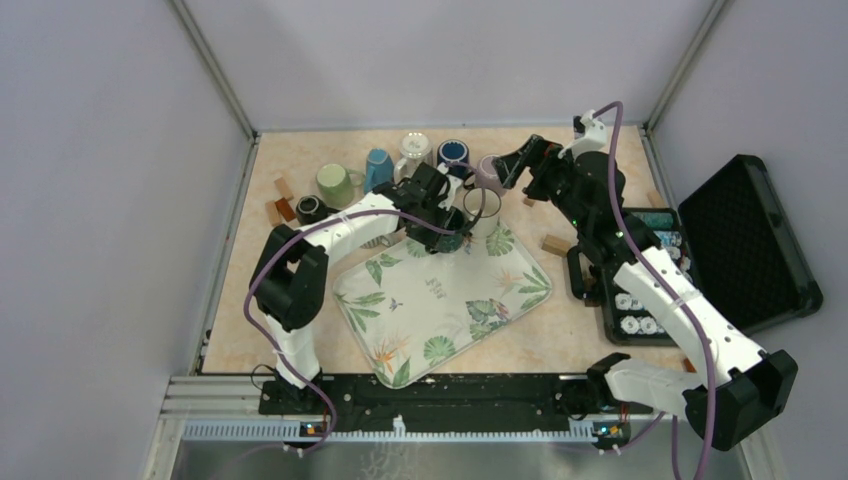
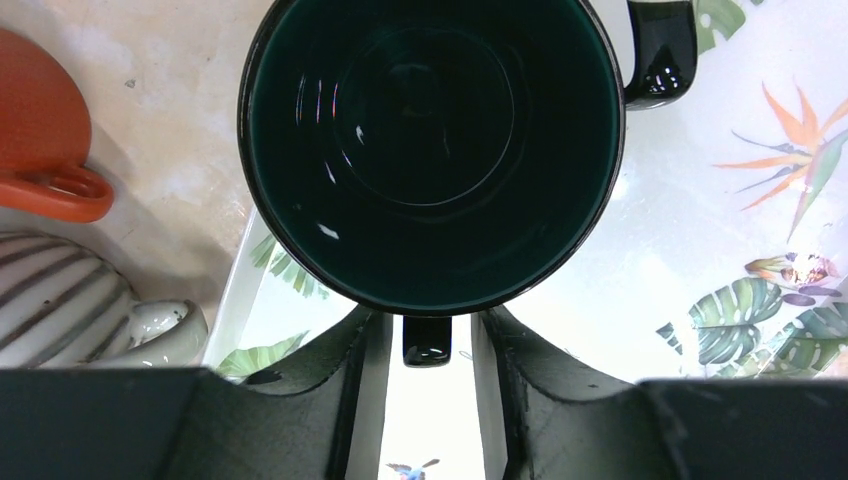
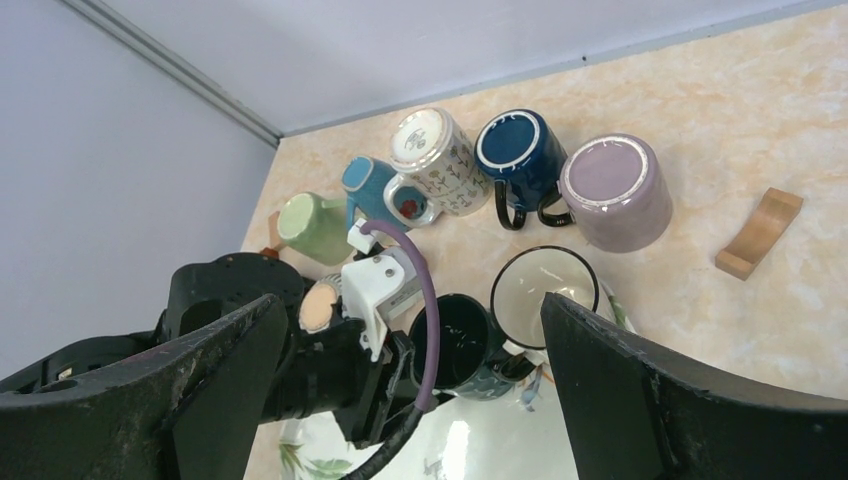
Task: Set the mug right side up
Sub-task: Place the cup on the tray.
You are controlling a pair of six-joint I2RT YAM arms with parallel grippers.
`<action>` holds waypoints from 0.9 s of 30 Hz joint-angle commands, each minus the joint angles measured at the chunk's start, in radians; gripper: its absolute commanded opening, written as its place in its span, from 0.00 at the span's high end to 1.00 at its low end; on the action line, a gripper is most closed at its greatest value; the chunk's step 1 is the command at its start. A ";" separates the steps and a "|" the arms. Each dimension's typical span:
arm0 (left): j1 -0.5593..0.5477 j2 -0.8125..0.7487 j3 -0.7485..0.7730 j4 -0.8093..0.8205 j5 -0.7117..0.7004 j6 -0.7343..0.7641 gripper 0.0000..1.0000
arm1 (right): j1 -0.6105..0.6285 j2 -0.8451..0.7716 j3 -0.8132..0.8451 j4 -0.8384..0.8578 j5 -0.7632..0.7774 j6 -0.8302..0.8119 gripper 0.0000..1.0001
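Beige surface [image 1: 565, 335] with leaf-print tray [image 1: 440, 305]: we see the dark mug [image 2: 430, 130] upright near the tray's 12 o'clock corner, left pincer [image 2: 428, 330] released astride its handle [image 2: 427, 348], right pincer [image 3: 410, 310] spread empty.

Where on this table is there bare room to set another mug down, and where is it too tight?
Most of the tray is bare, from the dark mug and white-lined mug at its far corner down to the near edge. Bare table also lies between the lilac mug and the wooden block. The far-left mug row is crowded.
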State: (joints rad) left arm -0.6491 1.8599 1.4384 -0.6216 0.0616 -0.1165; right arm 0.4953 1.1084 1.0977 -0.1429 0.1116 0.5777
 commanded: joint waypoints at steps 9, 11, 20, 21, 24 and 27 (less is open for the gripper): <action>-0.002 -0.076 0.015 0.025 -0.035 -0.011 0.38 | 0.009 -0.011 0.007 0.026 -0.011 0.000 0.01; -0.003 -0.088 0.008 0.021 -0.045 -0.016 0.31 | 0.009 -0.009 0.009 0.023 -0.015 0.001 0.01; 0.000 -0.147 -0.019 0.018 -0.102 -0.028 0.04 | 0.009 0.014 0.021 0.016 -0.033 0.009 0.01; -0.001 -0.157 -0.024 0.018 -0.108 -0.029 0.02 | 0.009 0.017 0.022 0.017 -0.034 0.010 0.01; 0.001 -0.177 -0.037 0.022 -0.124 -0.031 0.02 | 0.009 0.027 0.026 0.009 -0.036 0.013 0.01; 0.002 -0.193 -0.041 0.020 -0.130 -0.033 0.02 | 0.009 0.038 0.038 -0.005 -0.033 0.012 0.01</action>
State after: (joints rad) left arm -0.6491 1.7290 1.4082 -0.6216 -0.0376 -0.1356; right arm 0.4953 1.1343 1.0977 -0.1463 0.0864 0.5869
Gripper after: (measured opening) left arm 0.979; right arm 0.986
